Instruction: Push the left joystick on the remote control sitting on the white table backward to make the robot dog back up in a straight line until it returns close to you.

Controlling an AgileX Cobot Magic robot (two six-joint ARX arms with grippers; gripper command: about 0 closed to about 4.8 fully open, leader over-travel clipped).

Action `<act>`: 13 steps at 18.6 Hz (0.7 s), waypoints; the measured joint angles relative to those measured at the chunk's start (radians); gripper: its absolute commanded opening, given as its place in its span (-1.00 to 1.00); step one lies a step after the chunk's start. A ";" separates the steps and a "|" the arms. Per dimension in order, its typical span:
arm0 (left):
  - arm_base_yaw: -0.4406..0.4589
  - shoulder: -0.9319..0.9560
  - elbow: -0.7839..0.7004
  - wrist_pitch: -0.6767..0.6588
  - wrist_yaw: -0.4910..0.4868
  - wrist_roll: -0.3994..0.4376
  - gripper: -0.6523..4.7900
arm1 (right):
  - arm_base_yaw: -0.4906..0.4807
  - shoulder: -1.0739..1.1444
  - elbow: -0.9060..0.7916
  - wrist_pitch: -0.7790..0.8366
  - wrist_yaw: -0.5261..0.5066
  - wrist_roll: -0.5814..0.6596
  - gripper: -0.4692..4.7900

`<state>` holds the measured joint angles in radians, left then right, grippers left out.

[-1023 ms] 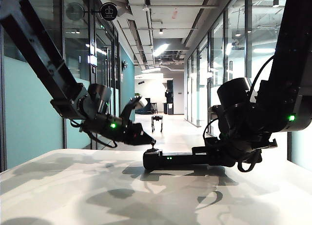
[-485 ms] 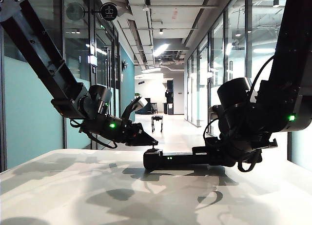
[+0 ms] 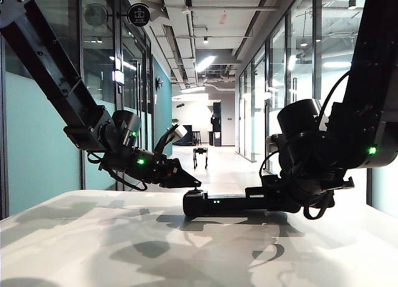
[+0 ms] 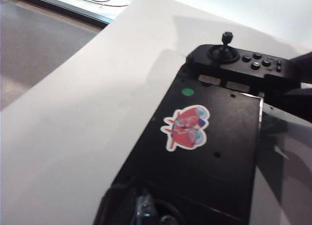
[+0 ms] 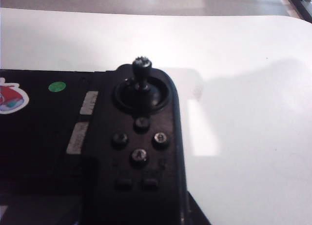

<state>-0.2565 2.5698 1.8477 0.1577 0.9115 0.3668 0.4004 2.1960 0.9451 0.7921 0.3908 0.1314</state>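
The black remote control lies on the white table. My left gripper tapers to one shut point just over the remote's left end. The left joystick sits right under that tip and is barely visible. My right gripper is shut on the remote's right end. In the left wrist view the remote control bears a red sticker, and only the far twin stick shows. The right wrist view shows that same stick upright above several buttons. The robot dog stands small, far down the corridor.
Glass walls line both sides of the corridor beyond the table's far edge. The table's rounded corner and grey floor appear in the left wrist view. Bare white tabletop lies beside the remote's right end.
My left gripper has turned at the wrist and its tip is still just over the remote's left end. The right arm, the remote and the robot dog look unmoved.
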 measured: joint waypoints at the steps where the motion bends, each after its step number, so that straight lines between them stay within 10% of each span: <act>1: 0.002 0.000 0.000 -0.006 0.017 0.000 -0.78 | 0.000 0.000 0.000 0.000 0.000 0.000 -0.05; 13: 0.013 0.000 0.000 -0.021 0.043 0.000 -0.78 | 0.000 0.000 0.000 0.000 0.000 0.000 -0.05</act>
<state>-0.2436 2.5698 1.8473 0.1371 0.9550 0.3668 0.4004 2.1960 0.9451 0.7921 0.3904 0.1314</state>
